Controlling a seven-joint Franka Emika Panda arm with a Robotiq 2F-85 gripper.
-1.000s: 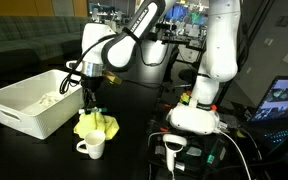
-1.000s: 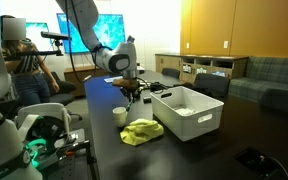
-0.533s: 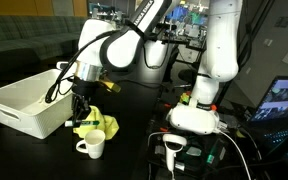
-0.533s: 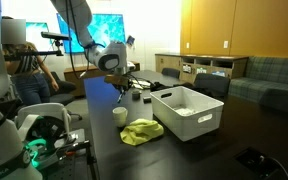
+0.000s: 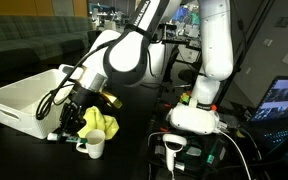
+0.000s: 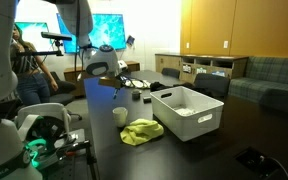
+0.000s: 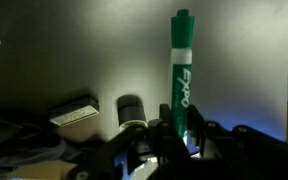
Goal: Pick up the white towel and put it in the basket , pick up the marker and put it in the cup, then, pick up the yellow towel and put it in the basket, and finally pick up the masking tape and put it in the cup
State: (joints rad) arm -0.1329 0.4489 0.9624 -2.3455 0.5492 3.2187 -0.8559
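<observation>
A green marker (image 7: 181,70) stands between my gripper's (image 7: 174,135) jaws in the wrist view, and the jaws are closed against both its sides. In both exterior views the gripper (image 5: 64,127) (image 6: 114,86) is tilted and above the dark table, left of the white cup (image 5: 92,147) (image 6: 120,115). The yellow towel (image 5: 99,122) (image 6: 142,131) lies crumpled between the cup and the white basket (image 5: 19,110) (image 6: 189,112). I cannot make out the white towel or the masking tape for certain.
A dark round object (image 7: 131,108) and a pale flat block (image 7: 74,112) lie on the table beyond the gripper. The robot's white base (image 5: 196,115) stands beside the table. A person (image 6: 29,70) stands behind, near bright screens.
The arm has swung from above the yellow towel up and sideways. The gripper now sits higher and tilted, on the cup's far side from the towel.
</observation>
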